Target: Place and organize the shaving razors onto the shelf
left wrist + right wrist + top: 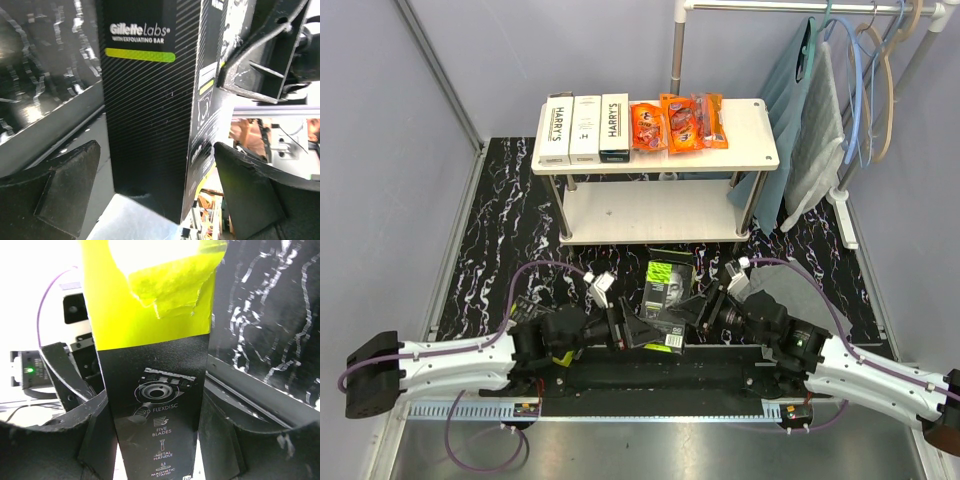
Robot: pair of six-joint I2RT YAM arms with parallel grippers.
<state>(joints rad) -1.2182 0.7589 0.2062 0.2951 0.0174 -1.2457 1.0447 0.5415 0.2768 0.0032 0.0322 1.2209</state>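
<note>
So the shelf (750,150) stands at the back of the marbled bench (500,260). At the left end of its top board there are three white HARRY'S boxes (585,128), packed side by side. The orange packs (678,123) are bunched just right of them, around the middle of the board.

In front of the shelf, the left hand (632,332) reaches in from the left. Its wrist cam shows its fingers (65,185) open on both sides of a black-and-lime pack (668,290). The pack is just in front of the lower board, between both hands. I can't tell if it's touching the bench. The right hand (703,310) looks clamped on the same pack from the other side.

Right of the shelf is a clothes rail (790,8) with a grey cloth (817,140) hanging from it.
</note>
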